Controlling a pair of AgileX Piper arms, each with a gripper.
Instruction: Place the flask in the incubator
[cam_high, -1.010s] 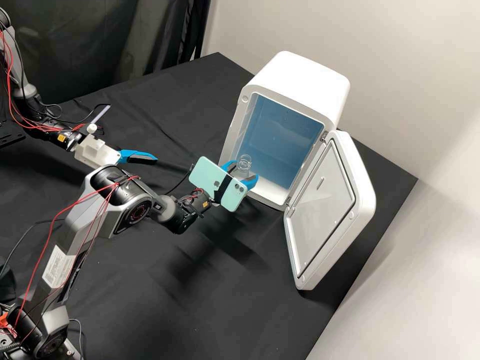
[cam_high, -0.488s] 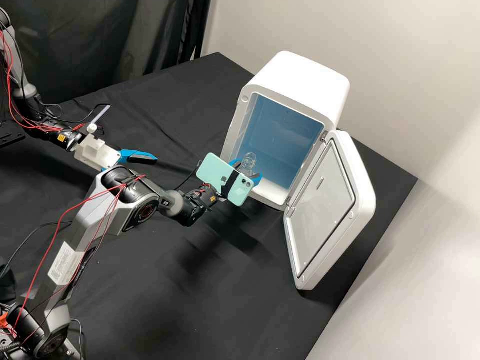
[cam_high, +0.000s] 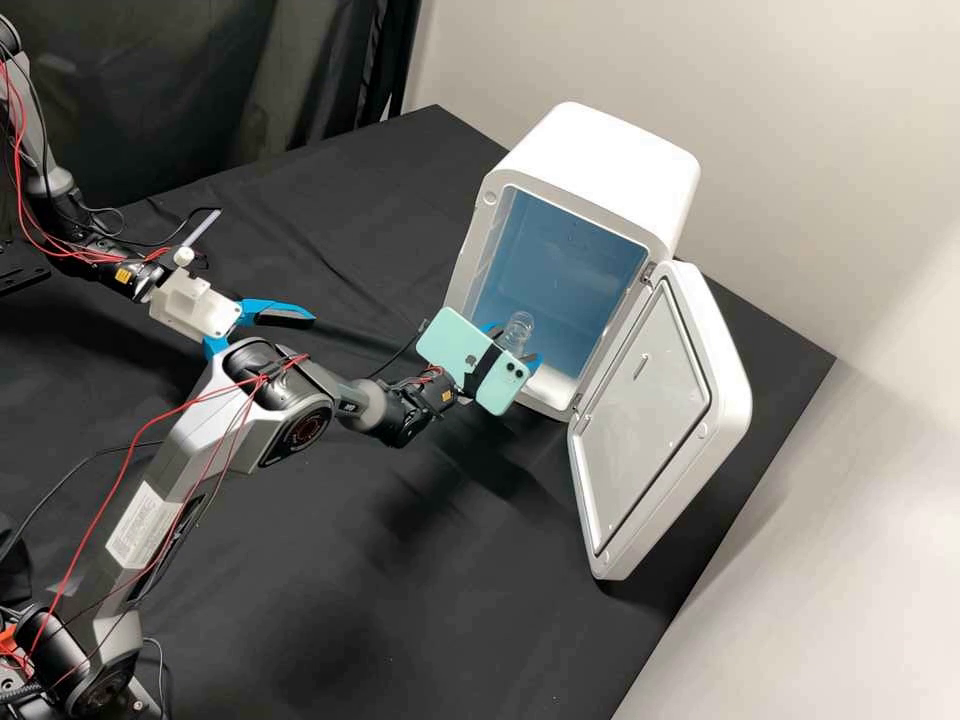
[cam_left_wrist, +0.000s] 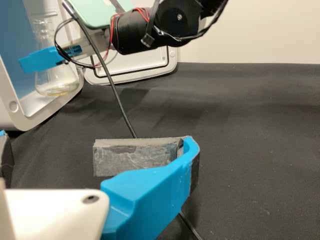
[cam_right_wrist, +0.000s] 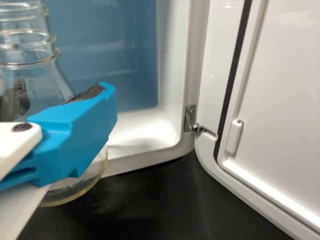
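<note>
The left claw (cam_high: 268, 316) hangs released and bare over the black surface (cam_high: 400, 560), well apart from the work, so it poses little threat. The right claw (cam_high: 511, 345) is clenched on the flask (cam_high: 518, 326), gripping its sloped glass body below the neck. On such a slope the pads could slide and let the flask tilt or drop.

The flask is at the mouth of the incubator (cam_high: 600, 160), its base close to the white lower sill; whether it touches cannot be told. Pushed in too low, the base could catch that sill. The mint phone (cam_high: 462, 355) strapped at the wrist might strike the frame, and the open door (cam_high: 650, 420) just beside could be knocked.

The flask appears uncapped and holds a thin yellowish layer of liquid, which a tilt could spill. The incubator's blue chamber has the flask at its threshold.
</note>
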